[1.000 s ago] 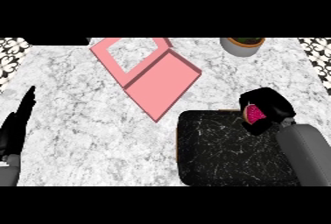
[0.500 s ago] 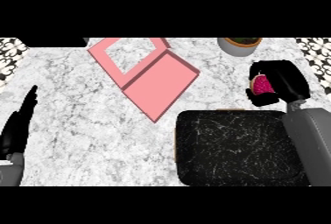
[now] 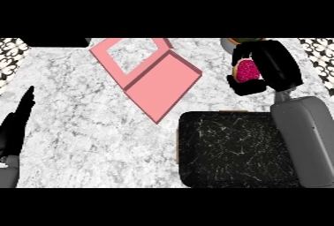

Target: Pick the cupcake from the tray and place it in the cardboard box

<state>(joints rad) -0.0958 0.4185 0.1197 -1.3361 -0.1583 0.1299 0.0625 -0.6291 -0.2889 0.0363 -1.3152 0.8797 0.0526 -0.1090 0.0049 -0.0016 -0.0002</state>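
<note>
Head view: right hand (image 3: pixel 271 66) grasped the pink cupcake (image 3: pixel 247 71).
Cupcake sat above the dark tray (image 3: pixel 228 150), right of the pink cardboard box (image 3: pixel 157 79); left hand (image 3: pixel 16 128) rested with straight fingers at left edge.

1. You are looking down at a kitchen: the worktop (image 3: pixel 78 132) is white marble with grey veining, the sort of surface fitted in a home kitchen.
2. You see patterned black-and-white tiling (image 3: pixel 12 57) at the far left and far right corners beyond the worktop's edge.
3. You find baking things laid out: a dark, marbled tray (image 3: pixel 235 152) at the near right and a pink cardboard box (image 3: pixel 153 75) lying open beside it.
4. You can make out a round grey vessel (image 3: pixel 238 42) at the far edge, partly hidden.
</note>
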